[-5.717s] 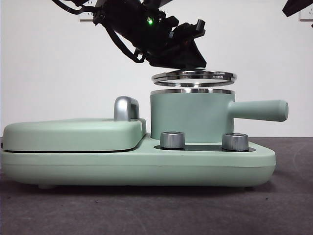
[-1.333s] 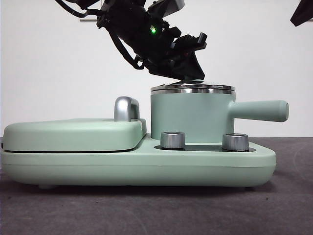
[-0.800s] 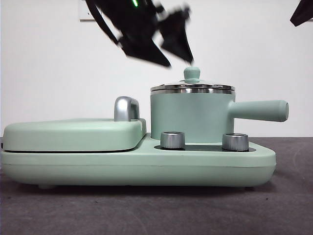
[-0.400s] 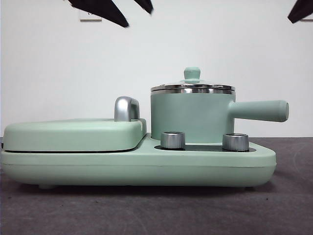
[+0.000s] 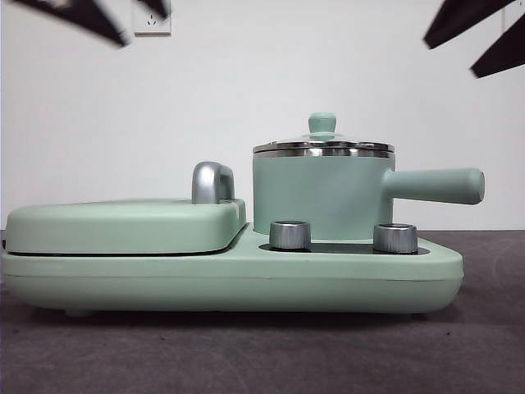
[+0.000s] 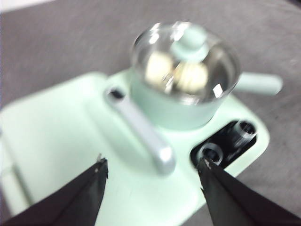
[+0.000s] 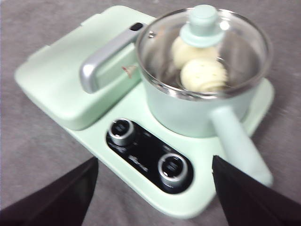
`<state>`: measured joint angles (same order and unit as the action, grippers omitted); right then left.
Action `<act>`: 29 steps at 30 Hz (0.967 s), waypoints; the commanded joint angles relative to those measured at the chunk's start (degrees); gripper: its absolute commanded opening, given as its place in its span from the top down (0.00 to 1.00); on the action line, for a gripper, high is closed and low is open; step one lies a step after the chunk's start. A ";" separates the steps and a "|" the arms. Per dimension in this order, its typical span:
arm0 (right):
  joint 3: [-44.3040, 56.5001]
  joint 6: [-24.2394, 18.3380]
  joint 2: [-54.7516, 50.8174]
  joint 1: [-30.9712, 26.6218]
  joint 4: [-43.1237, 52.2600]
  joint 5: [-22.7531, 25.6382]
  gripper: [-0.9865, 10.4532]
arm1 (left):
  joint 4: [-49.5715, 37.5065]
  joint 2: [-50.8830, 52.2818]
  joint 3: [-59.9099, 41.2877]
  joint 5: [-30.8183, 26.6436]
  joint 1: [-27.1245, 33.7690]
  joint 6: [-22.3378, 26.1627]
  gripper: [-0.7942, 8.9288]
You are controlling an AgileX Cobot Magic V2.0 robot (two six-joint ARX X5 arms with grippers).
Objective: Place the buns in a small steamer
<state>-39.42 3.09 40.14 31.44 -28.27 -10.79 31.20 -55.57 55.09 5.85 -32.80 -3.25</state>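
Mint-green cooking base [image 5: 246, 275] on grey table, small mint-green cylindrical steamer [image 5: 321, 193] with steel rim and straight side handle, glass lid [image 7: 207, 44] seated on top, two cream-white buns [image 7: 203, 74] inside side by side, left gripper [image 6: 150, 188] and right gripper [image 7: 155, 197] both raised clear, jaws spread apart and empty

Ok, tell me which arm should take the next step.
Neither: both buns lie inside the small steamer under its lid. Left gripper and right gripper hang open, empty, away from it.
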 commanded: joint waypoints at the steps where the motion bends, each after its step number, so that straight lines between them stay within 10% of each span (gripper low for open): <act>1: -0.98 1.16 2.47 0.37 2.16 -1.51 0.59 | -0.33 4.52 -4.48 -0.09 1.11 -2.89 0.59; 15: -4.22 1.01 8.24 0.37 7.06 -2.78 0.59 | 4.22 12.57 -10.14 -0.07 3.74 -5.44 0.60; 18: -4.22 1.03 7.96 0.35 7.13 -2.58 0.93 | 3.50 12.59 -10.14 -0.07 3.74 -5.38 0.91; 29: -4.22 0.96 7.96 0.35 9.51 -4.22 0.90 | 5.14 12.81 -10.14 -0.04 3.74 -5.27 0.91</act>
<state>-42.61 3.51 47.79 31.44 -19.46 -14.85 37.06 -42.61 44.71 5.87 -28.88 -8.45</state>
